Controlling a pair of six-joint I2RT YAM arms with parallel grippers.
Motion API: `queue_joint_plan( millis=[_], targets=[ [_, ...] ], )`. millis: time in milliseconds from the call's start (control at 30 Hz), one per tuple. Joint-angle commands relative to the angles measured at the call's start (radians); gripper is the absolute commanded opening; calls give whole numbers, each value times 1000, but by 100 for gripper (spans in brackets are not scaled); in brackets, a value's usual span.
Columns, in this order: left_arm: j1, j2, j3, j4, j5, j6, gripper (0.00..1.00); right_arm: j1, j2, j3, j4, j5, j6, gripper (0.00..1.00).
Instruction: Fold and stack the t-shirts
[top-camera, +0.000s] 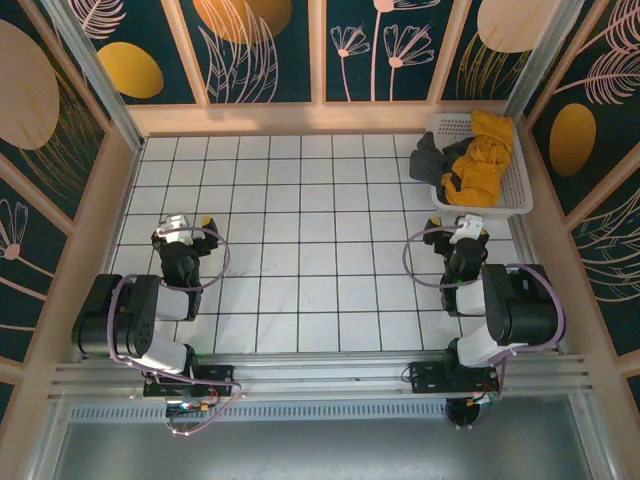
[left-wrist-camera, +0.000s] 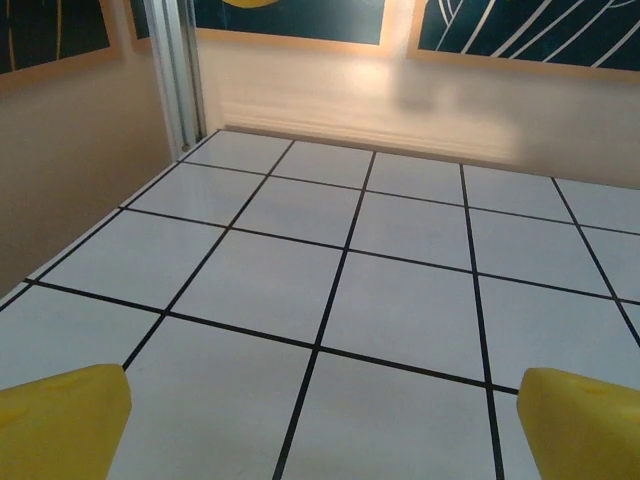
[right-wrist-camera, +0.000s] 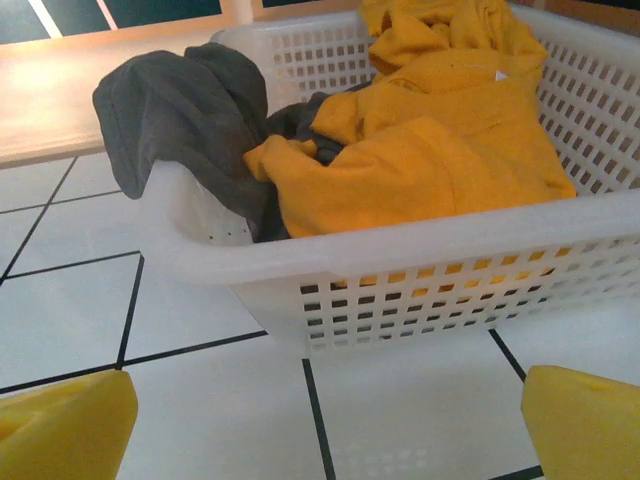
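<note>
Left gripper (top-camera: 185, 228) and right gripper (top-camera: 467, 228) gape empty; right should pinch orange t-shirt (right-wrist-camera: 430, 170) top fold, clearing basket (right-wrist-camera: 400, 255) rim.

The basket (top-camera: 516, 190) sits in the far right corner of the table (top-camera: 300, 200), by the back wall. Both shirts lie in it. The left shirt (top-camera: 430, 160) hangs over the left rim (partly outside it). The right shirt (top-camera: 482, 160) is heaped beside and partly over it, filling the rest. The right gripper (top-camera: 468, 222) is just before the basket, and the left gripper (top-camera: 190, 222) is well apart at the near left.
</note>
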Motion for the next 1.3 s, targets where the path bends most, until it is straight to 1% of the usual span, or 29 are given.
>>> queue_joint_plan(
  millis=[0, 1133, 1200, 1233, 1267],
  targets=[
    [8, 12, 22, 64, -19, 17, 99, -3, 14, 19, 66, 16, 27, 99],
    [8, 11, 21, 65, -20, 17, 99, -3, 13, 19, 67, 16, 27, 99],
    [8, -5, 13, 74, -30, 13, 99, -3, -2, 11, 74, 13, 23, 99],
    [7, -32, 11, 60, -50, 10, 99, 3, -29, 8, 50, 18, 20, 99],
    [3, -85, 15, 7, -83, 4, 99, 19, -57, 0, 58, 45, -5, 99]
  ],
)
